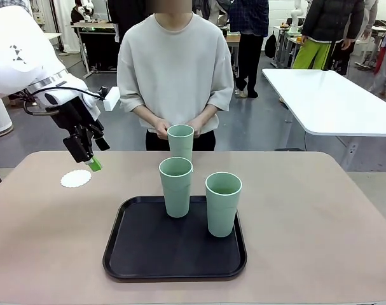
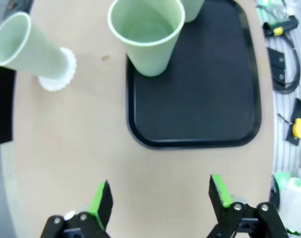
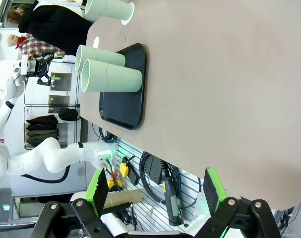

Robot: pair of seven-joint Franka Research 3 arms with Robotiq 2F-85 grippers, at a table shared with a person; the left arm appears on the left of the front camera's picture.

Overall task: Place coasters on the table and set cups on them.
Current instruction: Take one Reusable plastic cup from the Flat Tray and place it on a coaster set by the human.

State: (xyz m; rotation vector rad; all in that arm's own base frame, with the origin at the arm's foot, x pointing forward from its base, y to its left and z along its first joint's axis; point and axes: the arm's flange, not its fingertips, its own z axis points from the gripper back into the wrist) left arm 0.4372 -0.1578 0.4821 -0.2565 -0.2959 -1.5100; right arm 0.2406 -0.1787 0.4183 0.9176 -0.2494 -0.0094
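Your left claw point(image 1: 91, 161) hangs released, jaws spread with nothing between them, over the desk point(image 1: 320, 216) just beside a bare coaster point(image 1: 75, 178). Your right claw point(image 3: 156, 191) is also released and empty, off the desk's edge. Farther out, the black tray point(image 1: 148, 257) carries two upright cups, the middle cup point(image 1: 176, 186) and the right cup point(image 1: 223, 203). The left wrist view looks into one and shows it empty; the other is cut off at the top edge. The third cup point(image 1: 180, 138) stands beyond the tray, before the person point(image 1: 175, 63). Its base is hidden in the front view, but the left wrist view shows it on a second coaster point(image 2: 58, 82).
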